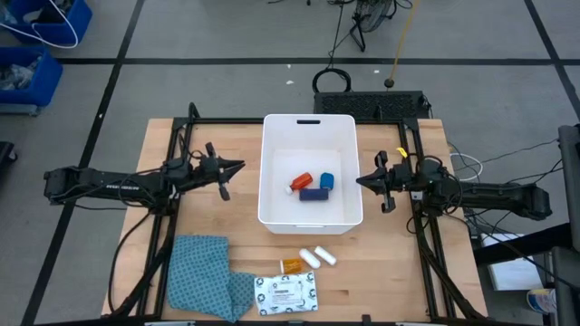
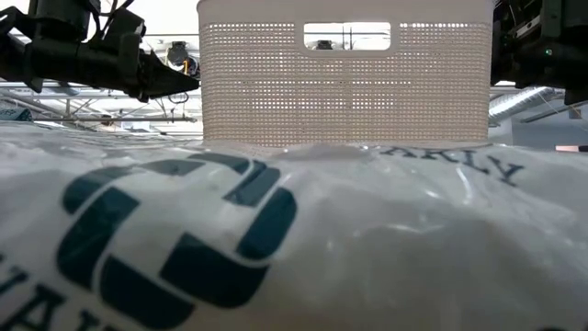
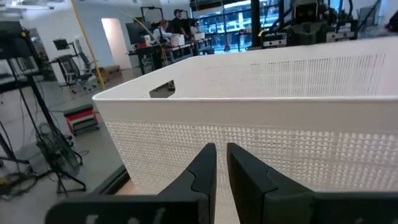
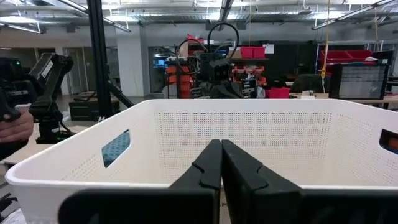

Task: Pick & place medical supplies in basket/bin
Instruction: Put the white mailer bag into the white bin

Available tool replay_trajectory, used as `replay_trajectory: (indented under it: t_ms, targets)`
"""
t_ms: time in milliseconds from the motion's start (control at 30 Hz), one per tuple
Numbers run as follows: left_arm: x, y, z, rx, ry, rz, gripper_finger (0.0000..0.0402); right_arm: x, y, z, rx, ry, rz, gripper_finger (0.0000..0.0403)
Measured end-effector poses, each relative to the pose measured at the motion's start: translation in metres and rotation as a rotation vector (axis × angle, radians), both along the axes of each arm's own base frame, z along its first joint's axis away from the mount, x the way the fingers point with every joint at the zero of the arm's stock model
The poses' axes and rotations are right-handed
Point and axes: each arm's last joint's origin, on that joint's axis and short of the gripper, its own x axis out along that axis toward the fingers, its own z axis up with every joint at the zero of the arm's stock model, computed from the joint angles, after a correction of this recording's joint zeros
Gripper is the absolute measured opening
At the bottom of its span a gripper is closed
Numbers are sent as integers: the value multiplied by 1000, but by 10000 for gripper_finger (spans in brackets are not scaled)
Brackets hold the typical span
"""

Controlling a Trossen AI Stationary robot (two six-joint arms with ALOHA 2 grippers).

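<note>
The white bin (image 1: 308,136) stands mid-table, and a white-capped red bottle (image 1: 302,182), a blue tape roll (image 1: 326,180) and a dark blue strip (image 1: 314,194) lie on its floor. In front of it, on the wood, lie an orange pill bottle (image 1: 291,264), two white cylinders (image 1: 317,257) and a white printed packet (image 1: 286,293). The packet fills the foreground of the low view (image 2: 276,239). My left gripper (image 1: 237,167) (image 3: 221,149) hovers left of the bin, all but shut, with nothing between its fingers. My right gripper (image 1: 360,180) (image 4: 221,144) hovers at the bin's right wall, shut and empty.
A blue patterned cloth (image 1: 204,276) lies at the near left corner, beside the packet. Black frame rails (image 1: 177,136) run along both table sides. A person's hand (image 4: 15,127) shows beyond the table's near side. Bare wood lies either side of the bin.
</note>
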Motion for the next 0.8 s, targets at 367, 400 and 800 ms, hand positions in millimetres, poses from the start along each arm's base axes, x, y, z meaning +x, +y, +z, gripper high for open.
replay_trajectory:
  t_ms: [367, 400, 800]
  targets:
    - [14, -35, 37, -45, -23, -365, 44, 0, 0, 0, -26, -1, -5, 0]
    - [14, -41, 40, -48, 0, -401, 44, 0, 0, 0, -26, -1, -5, 0]
    - [3, -100, 93, -115, 80, -439, 44, 0, 0, -1, -39, 6, -7, 0]
